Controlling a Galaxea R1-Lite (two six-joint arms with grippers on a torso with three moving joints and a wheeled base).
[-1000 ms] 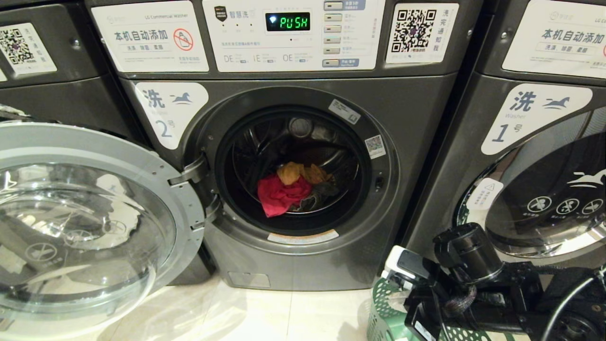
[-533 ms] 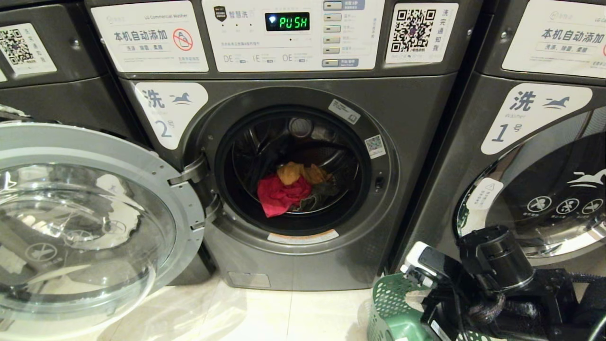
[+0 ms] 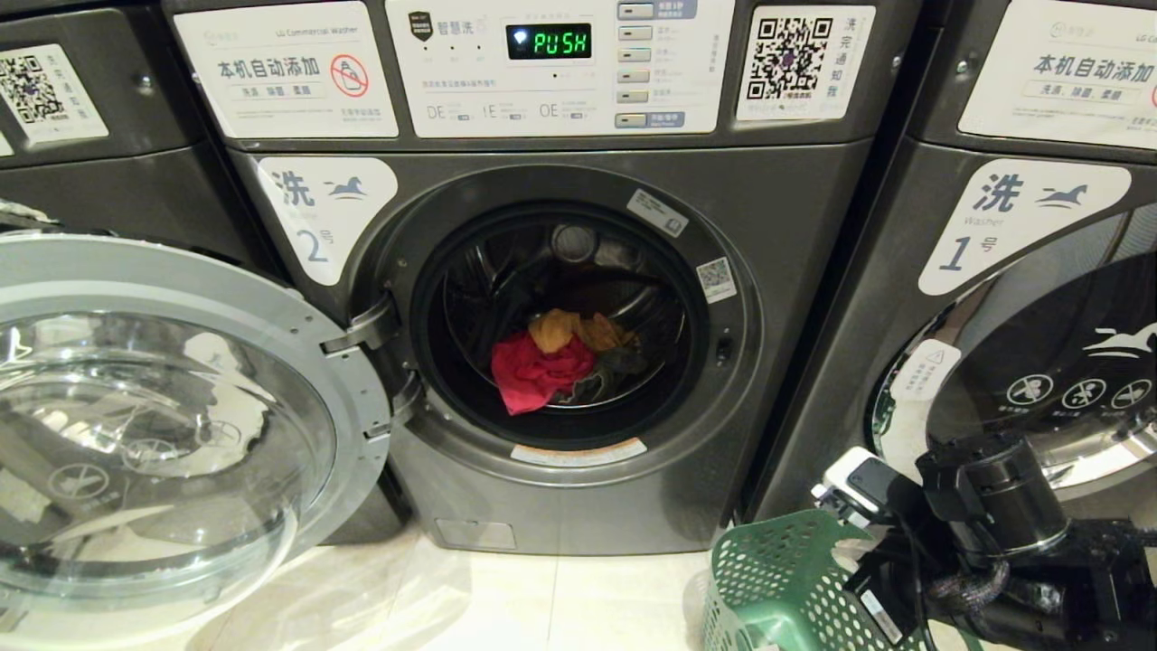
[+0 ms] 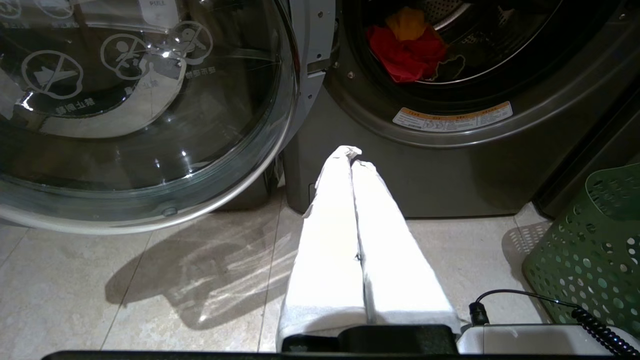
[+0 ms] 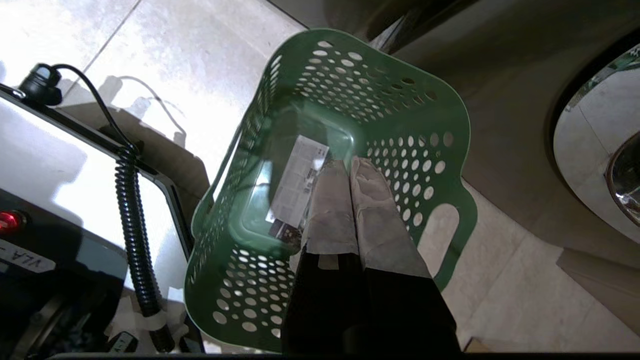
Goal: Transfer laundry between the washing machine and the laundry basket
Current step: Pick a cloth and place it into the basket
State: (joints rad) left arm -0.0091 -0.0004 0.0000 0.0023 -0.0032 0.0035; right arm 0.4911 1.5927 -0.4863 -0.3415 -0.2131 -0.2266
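Observation:
The washing machine (image 3: 795,235) marked "2" stands straight ahead with its round glass door (image 3: 154,416) swung wide to the left. In its drum lies the laundry (image 3: 565,357): a red-pink piece in front, a mustard-orange one behind, a dark one beside them; the laundry (image 4: 407,47) also shows in the left wrist view. The green laundry basket (image 3: 777,579) sits on the floor at the lower right; the laundry basket (image 5: 400,105) holds only a white sticker. My right gripper (image 5: 347,165) hangs shut above its inside. My left gripper (image 4: 352,155) is shut, parked low before the machine.
Like machines flank it: one marked "1" (image 3: 1021,226) at the right with its door shut, another (image 3: 81,117) at the left. Pale floor tiles (image 3: 506,597) lie in front. The open door takes up the left side. The robot's base and a coiled cable (image 5: 130,210) sit beside the basket.
My right arm has swung to the right over the basket, uncovering more of the basket's rim. The laundry, door and left gripper have not moved.

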